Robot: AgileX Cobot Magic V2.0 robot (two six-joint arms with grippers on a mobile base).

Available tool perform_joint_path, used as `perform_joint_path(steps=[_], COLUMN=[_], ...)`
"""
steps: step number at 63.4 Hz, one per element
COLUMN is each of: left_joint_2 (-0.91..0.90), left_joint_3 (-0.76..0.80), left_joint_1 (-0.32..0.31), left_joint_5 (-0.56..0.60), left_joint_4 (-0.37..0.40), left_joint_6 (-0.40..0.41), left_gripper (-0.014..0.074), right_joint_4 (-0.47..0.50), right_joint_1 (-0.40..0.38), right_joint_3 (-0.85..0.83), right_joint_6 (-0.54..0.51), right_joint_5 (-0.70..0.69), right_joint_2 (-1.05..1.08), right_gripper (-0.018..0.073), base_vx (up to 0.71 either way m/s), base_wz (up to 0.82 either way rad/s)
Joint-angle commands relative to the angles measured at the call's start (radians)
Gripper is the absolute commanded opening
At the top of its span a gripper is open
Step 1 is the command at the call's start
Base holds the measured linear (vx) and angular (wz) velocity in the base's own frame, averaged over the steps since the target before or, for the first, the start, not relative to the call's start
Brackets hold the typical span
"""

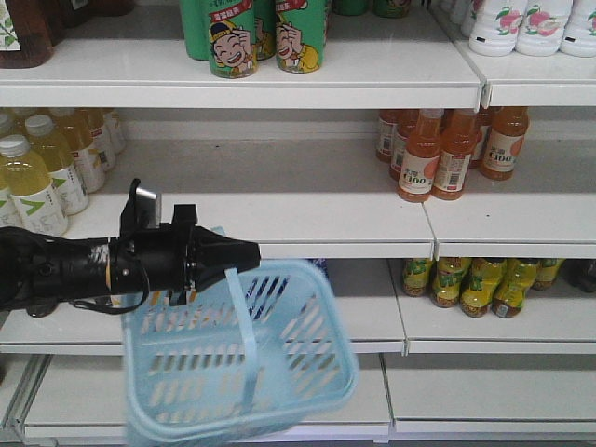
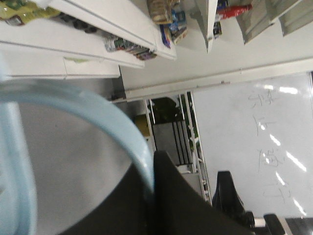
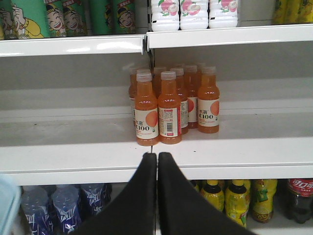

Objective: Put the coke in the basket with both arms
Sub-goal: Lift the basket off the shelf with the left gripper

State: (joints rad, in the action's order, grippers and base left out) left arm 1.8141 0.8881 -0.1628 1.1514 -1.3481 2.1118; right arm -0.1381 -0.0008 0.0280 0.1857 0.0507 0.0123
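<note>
Nearest, right hand (image 3: 157,161) pressed together, tips touching, nothing between them, aimed at the front edge of a white shelf (image 3: 244,149). To the other side, left hand (image 1: 250,253) pinching the strap handle (image 1: 244,335) of the light blue basket (image 1: 307,391), hanging tilted and blurred before the lower shelves. Just beyond the right hand, orange juice bottles (image 3: 159,112) clustered upright on the shelf. Farther back, pale yellow bottles (image 1: 37,182) at left and green cartoon cans (image 1: 233,42) on the top shelf.

1 basket (image 1: 321,363), 3 white btls (image 3: 194,13), 2 orange btls (image 3: 169,112) in front row, more behind.
</note>
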Motion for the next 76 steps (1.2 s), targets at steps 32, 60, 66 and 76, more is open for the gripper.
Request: perform_joint_path(steps=[32, 60, 66, 76], left_joint_2=[-0.378, -0.408, -0.408, -0.408], left_joint_3=[-0.134, -0.134, -0.134, -0.134], left_joint_1=[-0.228, -0.253, -0.253, -0.253], left_joint_5=[0.226, 0.226, 0.226, 0.226], left_joint_4=[0.114, 0.133, 0.136, 0.235], left_joint_6=[0.005, 0.005, 0.005, 0.005], left_gripper=[-0.0008, -0.0008, -0.0008, -0.0008], right_joint_4=[-0.006, -0.006, -0.006, -0.006], right_joint_1=[-0.007, -0.007, -0.007, -0.007], right_joint_3=[0.015, 0.015, 0.015, 0.015], right_joint_6=[-0.006, -0.006, -0.006, -0.006], right_joint_5=[-0.068, -0.068, -0.068, -0.068], right_joint_2=[0.015, 0.015, 0.015, 0.015], right_gripper=[-0.0005, -0.0005, -0.0005, -0.0005], base_vx=[0.0, 0.0, 0.0, 0.0], base_wz=[0.0, 0.0, 0.0, 0.0])
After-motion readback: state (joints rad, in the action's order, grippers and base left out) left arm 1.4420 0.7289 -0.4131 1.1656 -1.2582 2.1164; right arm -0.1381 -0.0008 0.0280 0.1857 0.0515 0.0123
